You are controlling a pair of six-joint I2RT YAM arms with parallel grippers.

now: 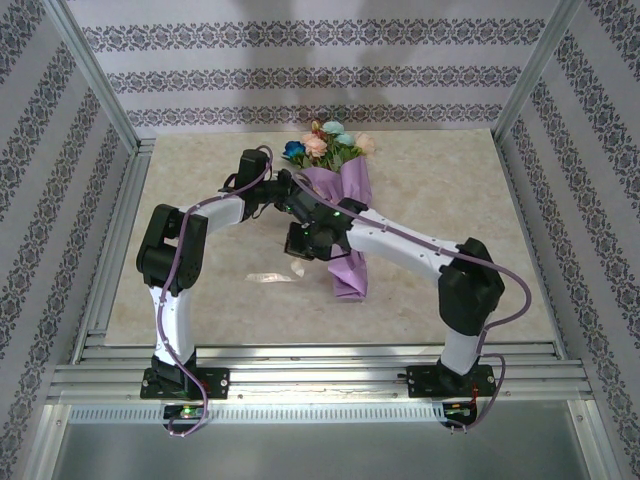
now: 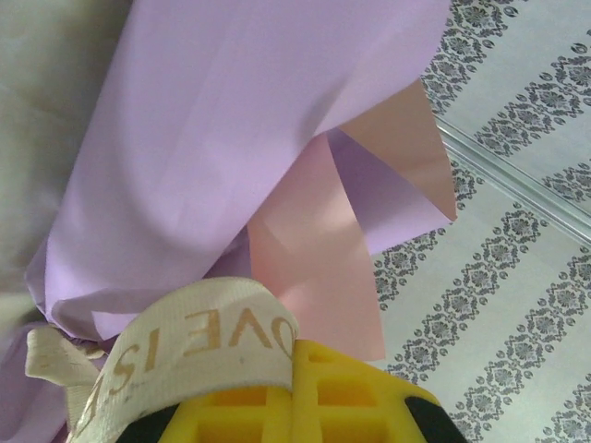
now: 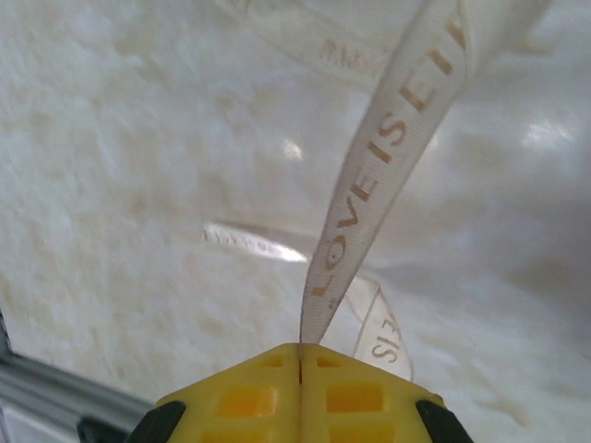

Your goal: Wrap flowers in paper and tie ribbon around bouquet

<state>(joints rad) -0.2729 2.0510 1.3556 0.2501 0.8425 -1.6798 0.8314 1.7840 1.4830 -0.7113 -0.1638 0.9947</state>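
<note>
The bouquet lies in the middle of the table, its flowers [image 1: 328,146] pointing to the far side and its lilac paper [image 1: 350,262] cone narrowing toward me. Both grippers meet over the cone's left side. My left gripper [image 1: 296,200] [image 2: 300,355] is shut on the cream ribbon [image 2: 203,341], which curls over its yellow fingers right against the paper [image 2: 231,138]. My right gripper [image 1: 303,243] [image 3: 300,349] is shut on another stretch of the ribbon [image 3: 369,175], which runs taut up and away from it. A loose length of ribbon [image 1: 270,277] [image 3: 254,242] lies flat on the table.
The beige marbled table [image 1: 200,180] is bounded by patterned walls [image 1: 60,200] at the left, right and back. Aluminium rails [image 1: 320,350] run along the near edge where the arm bases are bolted.
</note>
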